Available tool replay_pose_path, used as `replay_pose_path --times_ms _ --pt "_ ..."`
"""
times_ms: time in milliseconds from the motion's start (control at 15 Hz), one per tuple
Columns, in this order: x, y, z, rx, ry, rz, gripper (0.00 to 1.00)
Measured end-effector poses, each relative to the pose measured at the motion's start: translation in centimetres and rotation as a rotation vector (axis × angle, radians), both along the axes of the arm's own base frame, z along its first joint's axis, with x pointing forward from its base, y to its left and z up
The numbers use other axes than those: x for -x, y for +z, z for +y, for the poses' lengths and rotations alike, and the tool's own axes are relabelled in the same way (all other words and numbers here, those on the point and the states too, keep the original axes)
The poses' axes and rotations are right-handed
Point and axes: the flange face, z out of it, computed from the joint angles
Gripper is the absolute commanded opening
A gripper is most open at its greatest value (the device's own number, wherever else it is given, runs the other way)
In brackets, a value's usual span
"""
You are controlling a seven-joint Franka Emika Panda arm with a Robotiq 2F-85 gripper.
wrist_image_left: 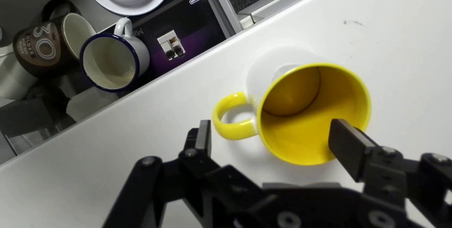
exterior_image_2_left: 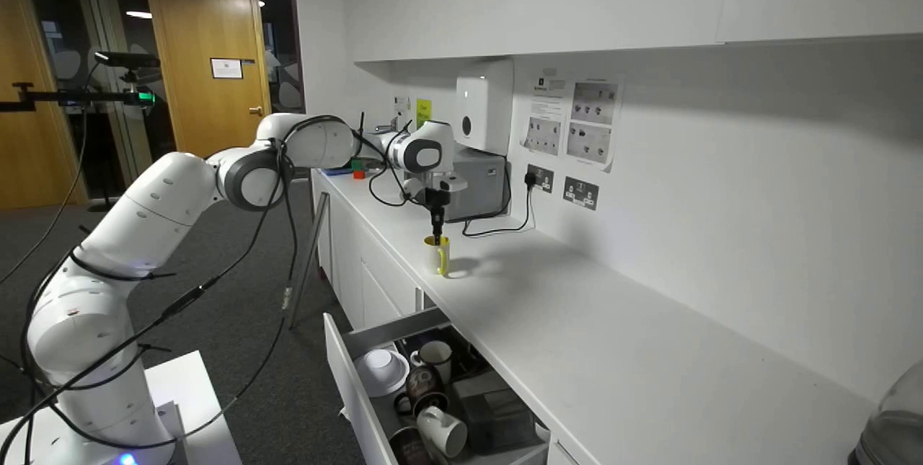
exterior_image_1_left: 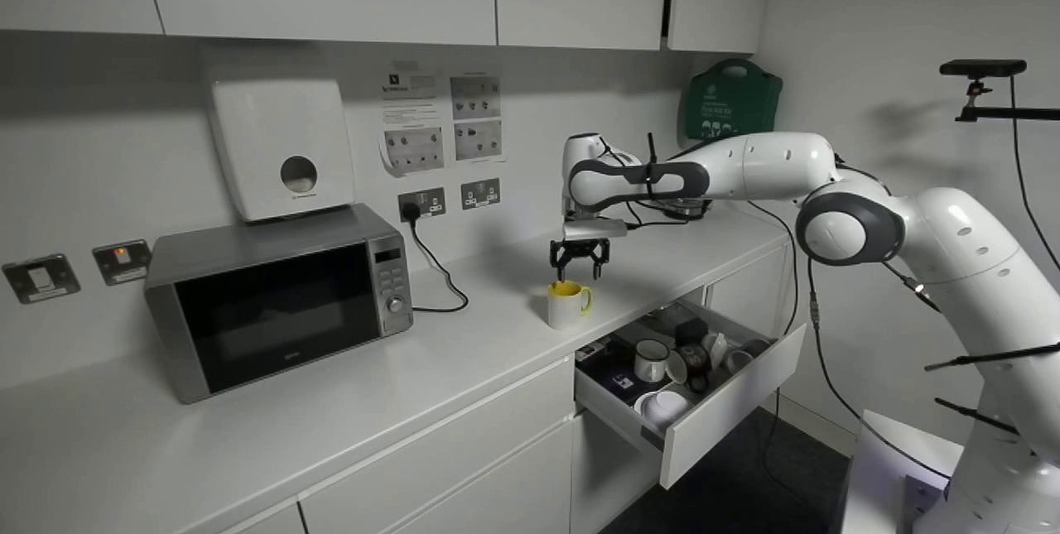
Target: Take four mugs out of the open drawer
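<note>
Looking over the tabletop (exterior_image_1_left: pixel 464 352), we see the yellow-lined mug (exterior_image_1_left: pixel 566 312) upright near the front edge, by a corner of the open drawer (exterior_image_1_left: pixel 733 408). Our claw (exterior_image_1_left: pixel 579 276) is spread, one finger at the mug's mouth, the other past the handle. In the drawer, a blue-rimmed mug (wrist_image_left: pixel 114 58) stands beside a tipped brown mug (wrist_image_left: pixel 49 47).

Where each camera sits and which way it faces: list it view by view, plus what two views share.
An exterior view: in front of the counter, facing across it toward the wall and microwave; robot arm at right.
An exterior view: near the open drawer, facing along the counter toward a wooden door; arm at left.
Wrist view: over the counter, facing down at the yellow-lined mug; only the gripper shows, at the bottom.
Both exterior views share the arm and microwave; the mug and drawer show in all three.
</note>
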Motion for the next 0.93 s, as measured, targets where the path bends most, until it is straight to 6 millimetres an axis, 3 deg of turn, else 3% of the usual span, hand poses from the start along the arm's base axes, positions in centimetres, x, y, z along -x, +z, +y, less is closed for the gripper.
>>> replay_pose_path --times_ms 533,733,933 --pt "1.4 4.7 -1.1 0.004 0.002 -0.049 1.0" --pt "2.5 3.9 -1.7 0.004 -0.007 -0.035 1.0" --pt "4.0 1.3 -2.8 0.001 -0.025 -0.002 1.0"
